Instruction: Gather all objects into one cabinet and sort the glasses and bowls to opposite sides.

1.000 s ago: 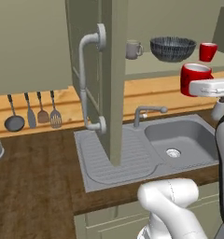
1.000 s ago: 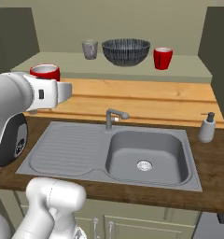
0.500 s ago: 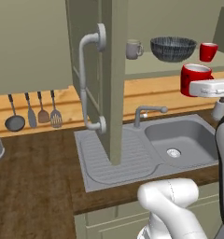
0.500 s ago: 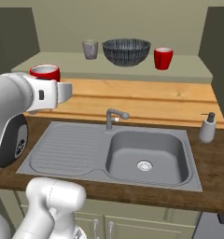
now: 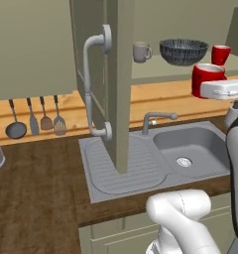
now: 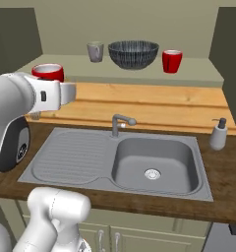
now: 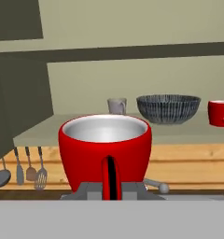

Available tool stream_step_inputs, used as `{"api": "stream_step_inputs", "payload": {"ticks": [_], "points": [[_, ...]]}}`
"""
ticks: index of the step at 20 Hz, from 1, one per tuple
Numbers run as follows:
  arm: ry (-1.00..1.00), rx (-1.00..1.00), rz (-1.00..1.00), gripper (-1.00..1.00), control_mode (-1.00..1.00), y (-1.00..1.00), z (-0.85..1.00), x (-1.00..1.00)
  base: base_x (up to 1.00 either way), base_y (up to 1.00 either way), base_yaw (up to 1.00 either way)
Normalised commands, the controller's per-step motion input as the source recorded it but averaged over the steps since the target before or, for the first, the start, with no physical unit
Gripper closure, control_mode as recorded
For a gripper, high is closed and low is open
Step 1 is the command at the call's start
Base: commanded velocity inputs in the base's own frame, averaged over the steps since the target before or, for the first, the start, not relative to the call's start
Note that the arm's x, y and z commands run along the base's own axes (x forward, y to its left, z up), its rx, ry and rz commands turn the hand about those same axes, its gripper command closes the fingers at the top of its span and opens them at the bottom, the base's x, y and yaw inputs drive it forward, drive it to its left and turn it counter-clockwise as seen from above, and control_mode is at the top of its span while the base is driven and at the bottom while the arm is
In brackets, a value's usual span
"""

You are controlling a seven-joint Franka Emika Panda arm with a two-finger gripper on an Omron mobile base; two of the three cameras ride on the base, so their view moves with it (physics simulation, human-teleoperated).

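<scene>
Three vessels stood on the cabinet shelf (image 6: 198, 74), left to right: grey mug (image 6: 95, 51), dark bowl (image 6: 133, 53), red mug (image 6: 172, 61); a second red mug (image 7: 105, 153) hung before the shelf, its handle pinched in the closed gripper (image 7: 111, 189), apparently awaiting placement among the mugs.

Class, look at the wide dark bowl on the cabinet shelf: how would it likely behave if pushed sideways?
The bowl looks rigid, so it should slide rather than flex. Wide and low, it seems unlikely to tip. Pushed far either way, it might knock the grey mug or red mug.
</scene>
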Motion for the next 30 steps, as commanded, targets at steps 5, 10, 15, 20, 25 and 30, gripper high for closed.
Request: {"api": "stream_step_inputs", "payload": {"ticks": [5,10,15,20,25,30], "points": [[-0.11,-0.01,0.0,1.0,-1.0,0.13,0.49,0.33,0.0,0.0,0.0],[-0.01,0.0,0.0,1.0,-1.0,0.59,0.03,0.56,0.0,0.0,0.0],[0.01,-0.01,0.04,1.0,-1.0,0.38,-0.07,0.26,0.0,0.0,0.0],[-0.02,0.0,0.0,1.0,-1.0,0.11,-0.05,0.72,0.0,0.0,0.0],[0.0,0.0,0.0,1.0,-1.0,0.19,-0.08,0.85,0.0,0.0,0.0],[0.0,0.0,0.02,1.0,-1.0,0.37,-0.34,0.75,0.0,0.0,0.0]]}}
